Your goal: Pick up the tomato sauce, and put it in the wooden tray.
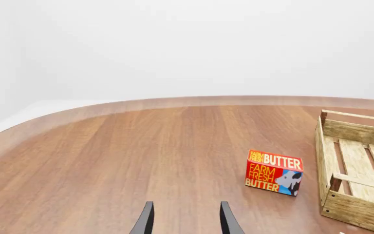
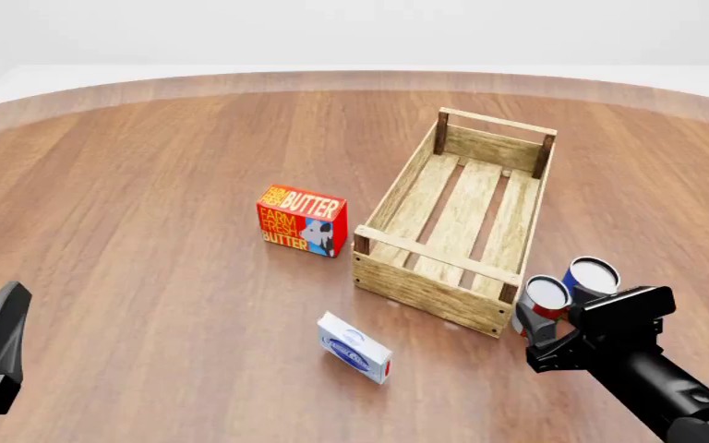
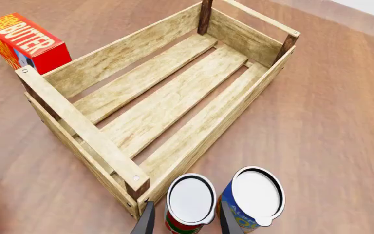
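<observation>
The tomato sauce [image 3: 188, 197], a small can with a red and green label and a white top, stands upright just outside the near right corner of the wooden tray [image 3: 76, 122]. My right gripper [image 3: 185, 220] is open, one dark finger on each side of the can. In the front view the tomato sauce [image 2: 546, 297] sits right ahead of my right gripper [image 2: 549, 330], close to the wooden tray [image 2: 435, 254]. The left gripper [image 1: 187, 224] is open over bare table, far from the can; the wooden tray [image 1: 356, 209] shows at that view's edge.
A blue-and-orange can [image 3: 255, 197] stands touching or nearly touching the tomato sauce, also seen as the blue can [image 2: 594, 275] in front. A red butter box [image 2: 302, 220] stands left of the tray. A small white-and-blue box [image 2: 354, 348] lies nearer to me.
</observation>
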Available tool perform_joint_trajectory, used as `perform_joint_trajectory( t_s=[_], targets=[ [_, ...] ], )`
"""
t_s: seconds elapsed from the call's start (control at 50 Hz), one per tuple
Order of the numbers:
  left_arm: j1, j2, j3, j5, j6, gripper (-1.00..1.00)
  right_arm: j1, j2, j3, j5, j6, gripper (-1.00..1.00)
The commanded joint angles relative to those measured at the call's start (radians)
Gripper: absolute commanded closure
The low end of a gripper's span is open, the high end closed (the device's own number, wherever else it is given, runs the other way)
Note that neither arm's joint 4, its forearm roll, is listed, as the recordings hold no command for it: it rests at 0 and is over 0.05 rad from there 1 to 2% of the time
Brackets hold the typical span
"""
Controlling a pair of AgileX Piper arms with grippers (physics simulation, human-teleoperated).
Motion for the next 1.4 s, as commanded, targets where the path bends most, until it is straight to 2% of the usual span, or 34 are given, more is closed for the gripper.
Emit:
perform_joint_trajectory(
  t_s=[0.02,0.52,0.72,0.74,1.14,1.4],
  targets=[
    [0.000,0.000,0.000,0.000,0.000,-1.00,0.002,0.055,-0.011,-0.024,0.006,-1.00],
    [0.000,0.000,0.000,0.000,0.000,-1.00,0.014,0.140,-0.034,-0.038,0.008,-1.00],
    [0.000,0.000,0.000,0.000,0.000,-1.00,0.020,0.125,-0.033,-0.028,0.009,-1.00],
    [0.000,0.000,0.000,0.000,0.000,-1.00,0.022,0.118,-0.032,-0.025,0.012,1.00],
    [0.000,0.000,0.000,0.000,0.000,-1.00,0.025,0.020,-0.012,0.023,0.016,1.00],
    [0.000,0.000,0.000,0.000,0.000,-1.00,0.019,-0.117,0.008,0.103,0.013,1.00]
  ],
)
